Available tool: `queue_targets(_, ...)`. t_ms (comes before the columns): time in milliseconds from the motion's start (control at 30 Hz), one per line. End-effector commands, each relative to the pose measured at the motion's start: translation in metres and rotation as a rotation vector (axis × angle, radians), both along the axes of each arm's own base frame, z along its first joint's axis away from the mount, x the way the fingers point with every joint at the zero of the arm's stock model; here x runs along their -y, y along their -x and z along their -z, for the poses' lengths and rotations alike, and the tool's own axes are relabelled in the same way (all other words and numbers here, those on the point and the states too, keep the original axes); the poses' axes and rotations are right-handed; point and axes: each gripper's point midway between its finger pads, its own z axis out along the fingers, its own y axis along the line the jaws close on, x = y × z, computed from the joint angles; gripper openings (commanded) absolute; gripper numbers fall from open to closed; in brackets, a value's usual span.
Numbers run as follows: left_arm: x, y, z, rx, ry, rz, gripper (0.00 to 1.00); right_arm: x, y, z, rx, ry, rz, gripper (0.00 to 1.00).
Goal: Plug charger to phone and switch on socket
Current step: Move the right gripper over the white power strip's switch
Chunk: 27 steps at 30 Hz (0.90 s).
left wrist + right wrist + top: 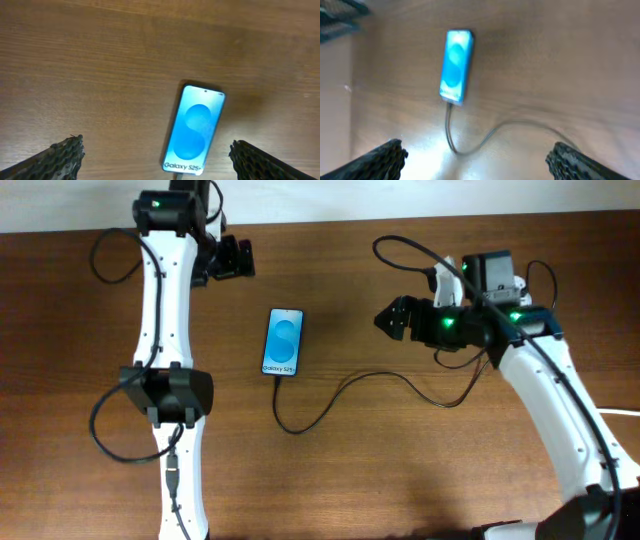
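The phone [283,342] lies flat on the wooden table with its blue screen up. It also shows in the left wrist view [196,131] and the right wrist view [455,65]. The charger [340,395] meets the phone's lower end, loops on the table [490,132] and runs right under the right arm. My left gripper [235,258] [156,145] is open and empty, up and left of the phone. My right gripper [392,320] [477,149] is open and empty, to the phone's right. The socket is mostly hidden; a white piece [443,278] shows behind the right arm.
A thick white cable [625,412] shows at the right edge. The robots' own black wires loop near both arms. The table's far edge runs along the top of the overhead view.
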Motion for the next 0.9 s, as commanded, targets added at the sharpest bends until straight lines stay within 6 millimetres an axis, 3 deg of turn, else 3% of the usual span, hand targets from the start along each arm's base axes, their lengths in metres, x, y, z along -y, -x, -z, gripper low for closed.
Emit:
queue_targets(0, -0.001, 0.001, -0.019, 0.044, -0.002, -0.007, 0.99, 0.019, -0.004, -0.04, 0.115, 0.119, 0.03, 0.98)
queue_targets(67, -0.001, 0.001, -0.018, 0.042, -0.002, -0.006, 0.99, 0.03, 0.0, -0.057, 0.147, 0.166, 0.066, 0.99)
queue_targets(233, -0.001, 0.001, -0.018, 0.042, -0.002, -0.007, 0.99, 0.042, 0.008, -0.077, 0.211, 0.21, 0.11, 0.99)
queue_targets(333, -0.001, 0.001, -0.018, 0.042, -0.002, -0.007, 0.99, 0.057, 0.02, -0.075, 0.185, 0.28, 0.15, 0.99)
queue_targets(567, -0.001, 0.001, -0.018, 0.042, -0.002, -0.007, 0.99, 0.068, 0.032, -0.068, 0.134, 0.311, 0.157, 0.99)
queue_targets(733, -0.001, 0.001, -0.018, 0.042, -0.002, -0.007, 0.99, 0.118, 0.034, -0.08, 0.143, 0.283, 0.308, 0.99)
queue_targets(867, -0.001, 0.001, -0.018, 0.042, -0.002, -0.007, 0.99, 0.182, 0.04, -0.098, 0.188, 0.261, 0.5, 0.99)
